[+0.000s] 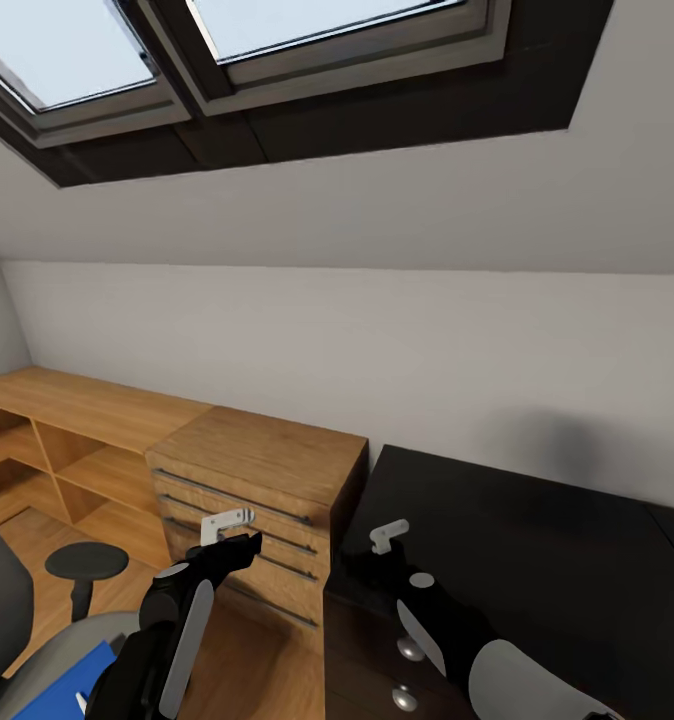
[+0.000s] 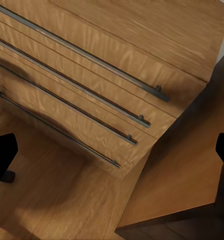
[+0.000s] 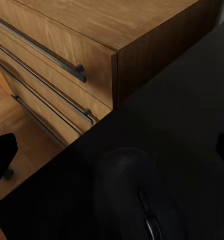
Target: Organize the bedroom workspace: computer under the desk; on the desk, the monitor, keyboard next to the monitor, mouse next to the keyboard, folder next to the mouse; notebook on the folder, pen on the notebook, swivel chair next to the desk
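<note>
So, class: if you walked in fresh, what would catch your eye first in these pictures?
Probably the dark-framed skylights set in the sloped ceiling overhead. Below them, the light wooden counter with long bar handles stands against the black desk on its right. At the lower left, a bright blue folder lies on the grey swivel chair.
</note>
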Robot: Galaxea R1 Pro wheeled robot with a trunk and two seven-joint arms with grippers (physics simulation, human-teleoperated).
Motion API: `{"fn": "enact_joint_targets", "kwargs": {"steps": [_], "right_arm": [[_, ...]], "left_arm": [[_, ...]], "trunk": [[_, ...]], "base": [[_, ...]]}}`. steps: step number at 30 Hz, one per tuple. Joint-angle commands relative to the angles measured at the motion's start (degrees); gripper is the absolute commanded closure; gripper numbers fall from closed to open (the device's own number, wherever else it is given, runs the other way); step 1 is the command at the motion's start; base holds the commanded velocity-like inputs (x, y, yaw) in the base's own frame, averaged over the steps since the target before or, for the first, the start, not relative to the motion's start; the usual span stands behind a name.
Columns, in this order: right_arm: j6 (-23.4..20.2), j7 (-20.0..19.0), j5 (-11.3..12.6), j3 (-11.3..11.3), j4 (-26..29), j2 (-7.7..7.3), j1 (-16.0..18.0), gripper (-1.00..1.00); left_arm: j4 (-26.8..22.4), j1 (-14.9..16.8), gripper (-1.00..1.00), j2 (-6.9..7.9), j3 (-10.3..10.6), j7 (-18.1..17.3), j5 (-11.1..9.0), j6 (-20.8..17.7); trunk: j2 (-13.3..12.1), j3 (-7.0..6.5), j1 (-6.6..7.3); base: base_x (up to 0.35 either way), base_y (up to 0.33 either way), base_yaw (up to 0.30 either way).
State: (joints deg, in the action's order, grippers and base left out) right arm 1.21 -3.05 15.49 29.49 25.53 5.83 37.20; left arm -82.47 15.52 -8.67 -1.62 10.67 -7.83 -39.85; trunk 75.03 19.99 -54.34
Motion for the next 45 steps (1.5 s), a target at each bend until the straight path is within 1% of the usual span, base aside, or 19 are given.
{"fn": "enact_joint_targets", "kwargs": {"steps": [1, 13, 17, 21, 22, 23, 24, 27, 28, 31, 35, 45], "right_arm": [[0.38, -0.02, 0.6, 0.31, -0.04, -0.03, 0.07, -1.0], [0.76, 0.53, 0.6, 0.27, 0.5, -0.03, 0.07, -1.0], [0.34, 2.74, 0.67, 0.15, 2.33, -0.03, 0.07, -1.0], [-2.82, 9.88, 1.12, -0.12, 8.03, -0.14, 0.01, -1.0], [-5.46, 14.14, 1.62, -0.17, 11.12, -0.14, -0.06, -1.0], [-6.82, 16.4, 1.94, -0.18, 12.77, -0.14, -0.13, -1.0], [-9.14, 20.92, 2.81, -0.19, 16.17, -0.13, -0.3, -1.0], [-11.24, 26.73, 4.7, -0.19, 21.39, -0.17, -1.08, -1.0], [-12.06, 29.49, 5.96, -0.12, 24.61, -0.18, -2.23, -1.0], [-12.95, 32.46, 7.34, -0.02, 28.69, -0.21, -4.36, -1.0], [-13.44, 33.98, 8.11, -0.04, 30.88, -0.23, -5.73, -1.0], [-13.18, 34.59, 8.51, 0.35, 31.97, 0.0, -6.28, -1.0]], "left_arm": [[-0.06, 0.04, -1.0, -0.03, -0.05, 0.4, -0.61, -0.23], [-0.06, 0.04, -1.0, -0.03, -0.05, 0.4, -0.65, -0.23], [-0.06, 0.04, -1.0, -0.03, -0.05, 0.4, -0.64, -0.23], [-0.06, 0.04, -1.0, -0.03, -0.05, 0.37, -0.67, -0.23], [-0.06, 0.04, -1.0, -0.03, -0.05, 0.35, -0.68, -0.23], [-0.06, 0.04, -1.0, -0.03, -0.05, 0.34, -0.69, -0.23], [-0.06, 0.04, -1.0, -0.03, -0.05, 0.33, -0.69, -0.23], [-0.06, 0.04, -1.0, -0.03, -0.05, 0.32, -0.69, -0.23], [-0.05, 0.04, -1.0, -0.03, -0.05, 0.32, -0.7, -0.23], [0.03, 0.04, -1.0, -0.03, -0.05, 0.32, -0.7, -0.23], [0.09, 0.04, -1.0, -0.03, -0.05, 0.33, -0.7, -0.23], [0.11, 0.04, -1.0, -0.03, -0.05, 0.38, -0.77, -0.23]], "trunk": [[-0.37, -0.12, 0.23], [-5.19, -2.27, 2.86], [-5.19, -2.27, 2.86], [-5.19, -2.27, 2.86], [-5.19, -2.27, 2.86], [-5.19, -2.27, 2.86], [-5.19, -2.27, 2.86], [-5.19, -2.27, 2.86], [-5.19, -2.27, 2.86], [-5.19, -2.27, 2.86], [-5.19, -2.27, 2.86], [-5.19, -2.27, 2.86]], "base": [[0.0, 0.0, 0.0], [0.0, 0.0, 0.0], [0.0, 0.0, 0.0], [0.0, 0.0, 0.0], [0.0, 0.0, 0.0], [0.0, 0.0, 0.0], [0.0, 0.0, 0.0], [0.0, 0.0, 0.0], [0.0, 0.0, 0.0], [0.0, 0.0, 0.0], [0.0, 0.0, 0.0], [0.0, 0.0, 0.0]]}}
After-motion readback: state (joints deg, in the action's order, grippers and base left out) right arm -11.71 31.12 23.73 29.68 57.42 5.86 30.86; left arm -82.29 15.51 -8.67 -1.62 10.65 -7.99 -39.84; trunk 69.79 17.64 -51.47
